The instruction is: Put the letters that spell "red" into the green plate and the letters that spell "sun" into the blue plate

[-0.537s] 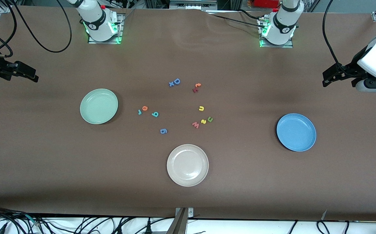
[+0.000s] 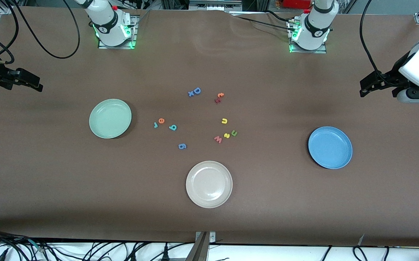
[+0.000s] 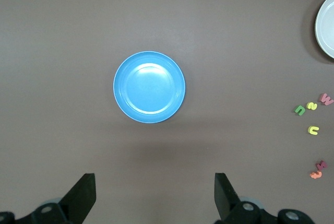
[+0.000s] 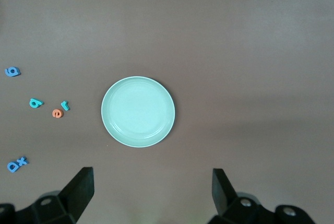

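The tiny foam letters, teal "r", orange "e", teal-blue "d", lie beside our empty round mint-green plate; yellow "s", yellow "u", green "n" lie mid-table, well apart from the round blue plate; our left gripper and right gripper hang high, jaws spread wide; the pink-red "w" is crowding the "s".

I see even, soft overhead light on the brown table, with faint glare bands near the frame's top centre. Plates cast small dark shadows; the blue plate shows a mild sheen. Everything looks sharp, and green base lights glow at the top.
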